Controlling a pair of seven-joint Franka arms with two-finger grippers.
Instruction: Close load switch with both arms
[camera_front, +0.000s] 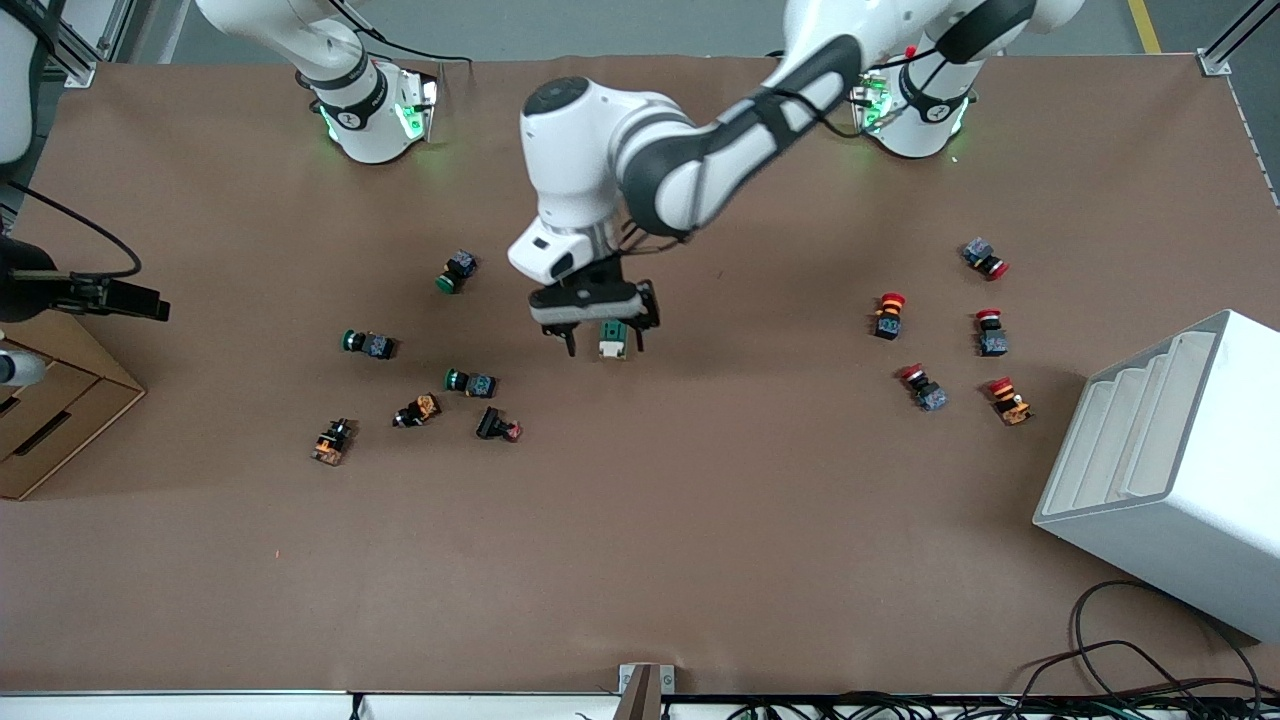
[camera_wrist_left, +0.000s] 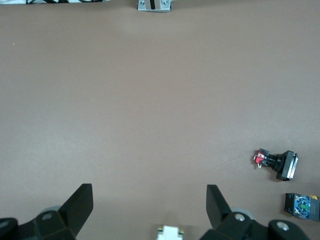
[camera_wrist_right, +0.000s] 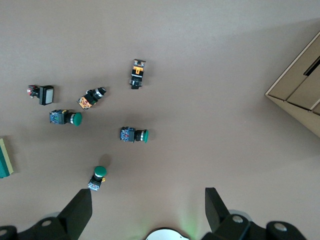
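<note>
item: load switch (camera_front: 612, 338). location: middle of the brown table (camera_front: 640, 560), lying flat, well apart from the two clusters of push buttons. appearance: small oblong block, dark green body with a cream-white end piece turned toward the front camera; only that pale tip (camera_wrist_left: 170, 233) shows in the left wrist view, low between the fingers. whether the slider sits open or closed cannot be told.

item: left gripper (camera_front: 605, 345). location: high over the load switch, fingers spread wide, no contact visible. likely reason: lined up to pinch or steady the block, so the closing step looks not yet done.

item: right gripper (camera_wrist_right: 147, 210). location: high over the right arm's end of the table, at the left edge of the front view's frame; fingers wide apart, holding nothing. the arm waits, probably leaving room until the block is steadied. its camera catches a green edge of the switch (camera_wrist_right: 5, 160).

item: green push buttons (camera_front: 368, 344), with orange and black ones (camera_front: 417, 410) beside them, scattered toward the right arm's end. not part of the job.

item: red push buttons (camera_front: 888, 314), loose group toward the left arm's end.

item: white stepped bin (camera_front: 1180, 470), at the left arm's end, nearer the front camera.

item: cardboard box (camera_front: 50, 420), at the right arm's end.
</note>
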